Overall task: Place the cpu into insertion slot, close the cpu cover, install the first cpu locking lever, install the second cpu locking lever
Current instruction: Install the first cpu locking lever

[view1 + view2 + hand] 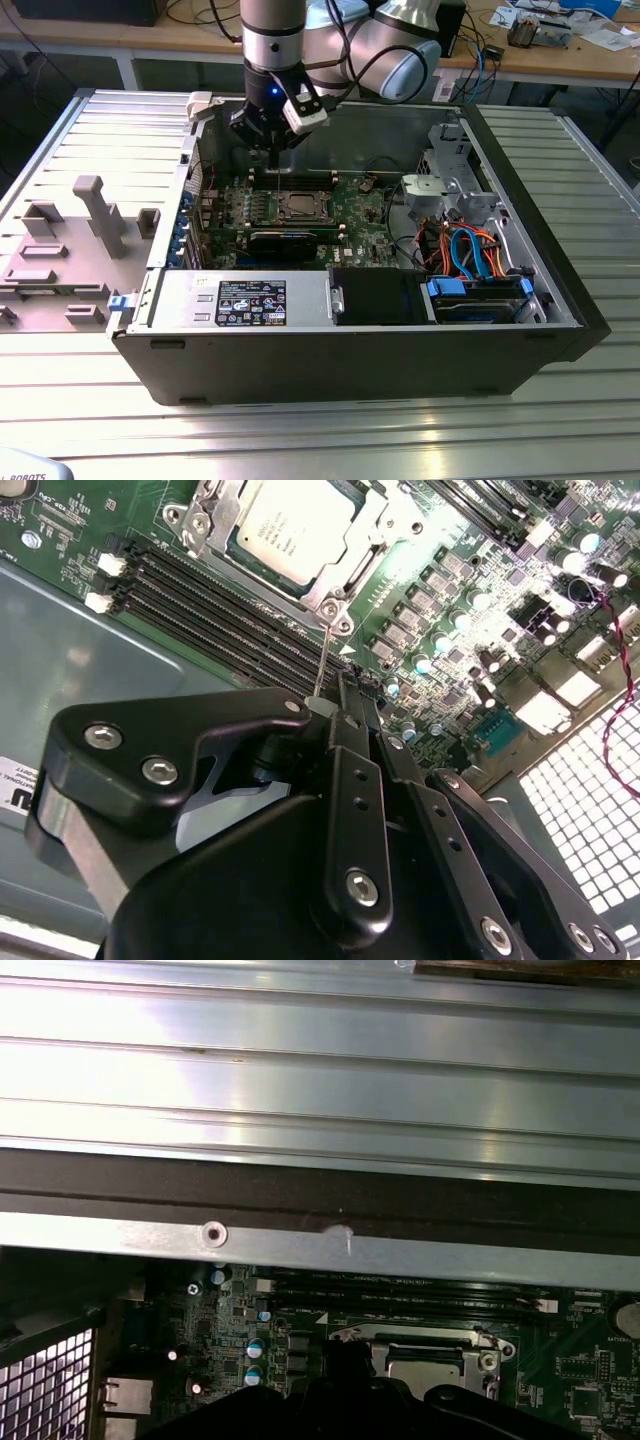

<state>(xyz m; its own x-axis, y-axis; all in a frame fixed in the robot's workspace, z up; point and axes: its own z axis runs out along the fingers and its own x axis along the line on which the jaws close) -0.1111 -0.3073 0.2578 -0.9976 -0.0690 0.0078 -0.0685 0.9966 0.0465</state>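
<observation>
Inside the open computer case, the cpu lies just beyond the closed, empty gripper.

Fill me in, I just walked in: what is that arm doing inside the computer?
The arm's gripper hangs over the motherboard in the open computer case, beside the insertion slot. The cpu already sits in the slot with the cpu cover closed around it. A thin locking lever rises from the socket corner towards the fingers.
</observation>
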